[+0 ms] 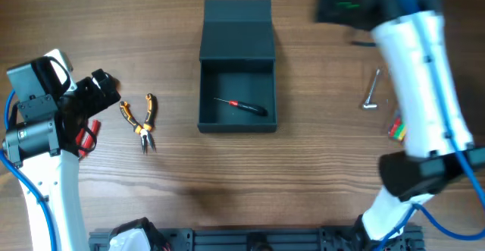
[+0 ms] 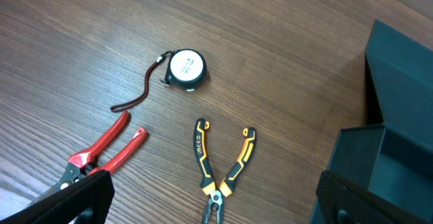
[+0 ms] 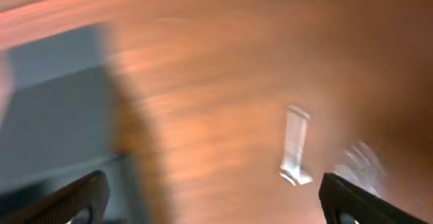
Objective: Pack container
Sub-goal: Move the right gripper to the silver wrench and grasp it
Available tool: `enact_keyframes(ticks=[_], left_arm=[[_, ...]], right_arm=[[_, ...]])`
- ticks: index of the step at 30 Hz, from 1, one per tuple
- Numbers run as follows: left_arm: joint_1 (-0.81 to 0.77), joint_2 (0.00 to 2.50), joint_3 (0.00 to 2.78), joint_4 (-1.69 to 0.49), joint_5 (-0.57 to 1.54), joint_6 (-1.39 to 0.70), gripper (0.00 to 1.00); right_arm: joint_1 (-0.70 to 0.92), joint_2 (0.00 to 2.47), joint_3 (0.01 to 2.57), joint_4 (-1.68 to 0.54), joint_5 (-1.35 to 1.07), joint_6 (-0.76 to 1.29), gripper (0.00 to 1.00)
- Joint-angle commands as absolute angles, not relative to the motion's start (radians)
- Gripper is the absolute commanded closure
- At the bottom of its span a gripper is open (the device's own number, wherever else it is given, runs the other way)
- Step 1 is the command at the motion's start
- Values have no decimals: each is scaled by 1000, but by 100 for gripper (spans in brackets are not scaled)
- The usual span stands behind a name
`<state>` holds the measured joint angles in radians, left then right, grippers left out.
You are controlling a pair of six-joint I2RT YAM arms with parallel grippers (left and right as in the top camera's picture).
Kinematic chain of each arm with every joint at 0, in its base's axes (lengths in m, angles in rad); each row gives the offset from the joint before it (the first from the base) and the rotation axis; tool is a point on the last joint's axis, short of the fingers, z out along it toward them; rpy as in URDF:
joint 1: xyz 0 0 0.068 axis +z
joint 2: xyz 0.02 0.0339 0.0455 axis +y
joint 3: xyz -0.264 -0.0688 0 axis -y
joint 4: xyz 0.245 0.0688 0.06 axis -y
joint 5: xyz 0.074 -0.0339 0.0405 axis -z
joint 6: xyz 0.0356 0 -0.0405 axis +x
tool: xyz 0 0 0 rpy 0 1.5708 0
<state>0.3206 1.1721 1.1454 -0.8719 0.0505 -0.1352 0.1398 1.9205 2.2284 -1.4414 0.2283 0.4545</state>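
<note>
The container (image 1: 236,123) stands open with a screwdriver (image 1: 241,105) inside. The left gripper (image 2: 216,204) and the right gripper (image 3: 216,204) are both spread wide and empty.

Nothing here reads clearly. The tape measure (image 2: 185,68) carries a round white label with tiny print, and one handle of the pliers (image 2: 216,187) bears dark lettering, both too small to make out.

Round tape measure (image 2: 185,69), red-handled cutters (image 2: 108,146), orange-black pliers (image 2: 222,166), teal container (image 2: 406,82) at right
</note>
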Motion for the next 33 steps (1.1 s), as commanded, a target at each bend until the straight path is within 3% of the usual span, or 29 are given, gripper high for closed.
enact_keyframes(ticks=[1,9,21,33], left_arm=[[315,1158,1166,-873,63,-118,0],[315,1158,1166,-873,63,-119,0],[315,1158,1166,-873,63,-118,0],[254,1158,1166,-872,63,-107,0]], right_arm=[[6,1940,2209,-1512,238,624,0],[-112,1940,1975,-1421,141,496,0],[-112,1940,1449,-1001,130,493,0],[-112,1942,1272,-714,129,488,1]])
